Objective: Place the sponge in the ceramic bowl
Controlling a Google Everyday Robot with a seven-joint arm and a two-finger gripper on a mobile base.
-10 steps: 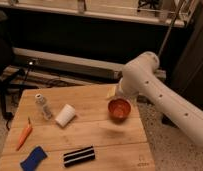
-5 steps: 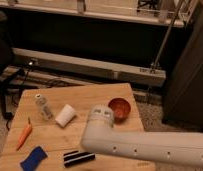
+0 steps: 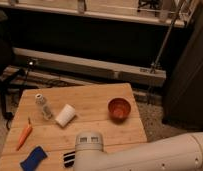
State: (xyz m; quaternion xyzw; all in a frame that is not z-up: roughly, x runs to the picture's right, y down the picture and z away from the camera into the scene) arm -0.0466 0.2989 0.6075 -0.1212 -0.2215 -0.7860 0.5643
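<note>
The bright-blue sponge (image 3: 33,158) lies flat at the near left corner of the wooden table (image 3: 95,95). On the table's right side stands the reddish-brown ceramic bowl (image 3: 119,108), with nothing in it. My white arm (image 3: 145,152) crosses the bottom of the view from the right and ends in a round joint (image 3: 89,145) near the table's front edge. The gripper is open and holds nothing. Sponge and bowl are far apart, with the arm's joint low between them.
A white block (image 3: 65,115) lies mid-table, beside a small clear bottle (image 3: 43,106). An orange carrot (image 3: 24,136) lies at the left edge. The black striped block (image 3: 69,159) is partly hidden by the arm. A dark cabinet stands at right.
The arm has swung from above the bowl at the right down to the bottom of the view. The bowl now shows fully. Nothing on the table has moved.
</note>
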